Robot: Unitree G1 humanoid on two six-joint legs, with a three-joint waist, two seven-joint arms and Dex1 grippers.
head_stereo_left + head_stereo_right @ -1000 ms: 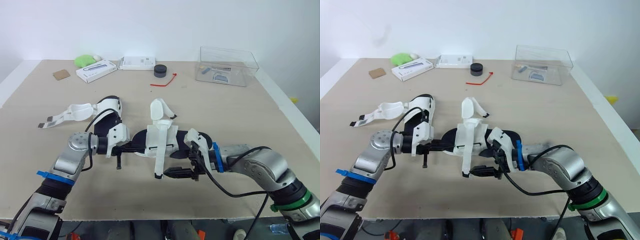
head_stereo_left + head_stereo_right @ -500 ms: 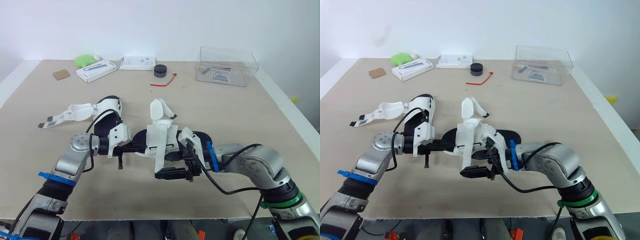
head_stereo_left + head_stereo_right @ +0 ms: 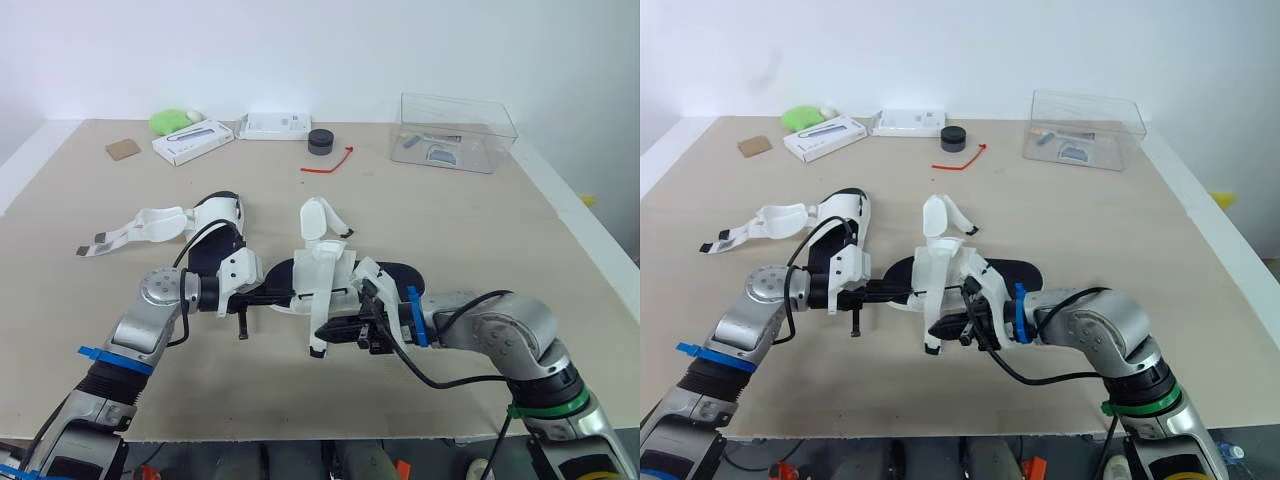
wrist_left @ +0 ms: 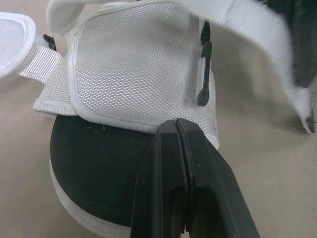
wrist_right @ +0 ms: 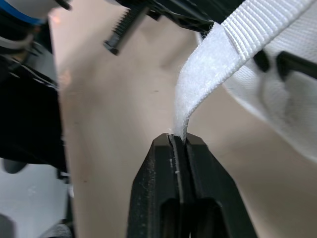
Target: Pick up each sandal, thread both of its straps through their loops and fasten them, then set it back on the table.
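1. Table [image 3: 480, 240]: beige top that carries everything listed below.

2. Centre sandal [image 3: 328, 272]: black sole, white mesh upper. It lies near the middle of the table, somewhat toward the near edge, between the two grippers. One rounded white flap stands up on its far side.

3. Strap [image 3: 318, 325]: white webbing with a fuzzy face. It runs off the centre sandal's upper toward the near edge and is not threaded through any loop.

4. Right gripper [image 5: 178, 140]: the jaws are pressed together on the free end of the strap (the webbing comes out from between the tips in the right wrist view). It sits low over the table, on the near side of the centre sandal.

5. Left gripper [image 4: 177, 123]: the jaws are closed flush against each other. The tips sit at the rim of the mesh upper, over the black insole. No fabric is pinched between them.

6. Second sandal [image 3: 215, 225]: it lies flat on the table toward the left edge, apart from both grippers. Its white straps are unfastened and spread out leftward.

7. Far edge, left to right:
- brown card [image 3: 123, 149]
- green lump [image 3: 170, 121]
- white box [image 3: 193, 141]
- flat white packet [image 3: 276, 125]
- black puck [image 3: 319, 141]
- red cord [image 3: 330, 162]
- clear container [image 3: 457, 131], toward the far right corner
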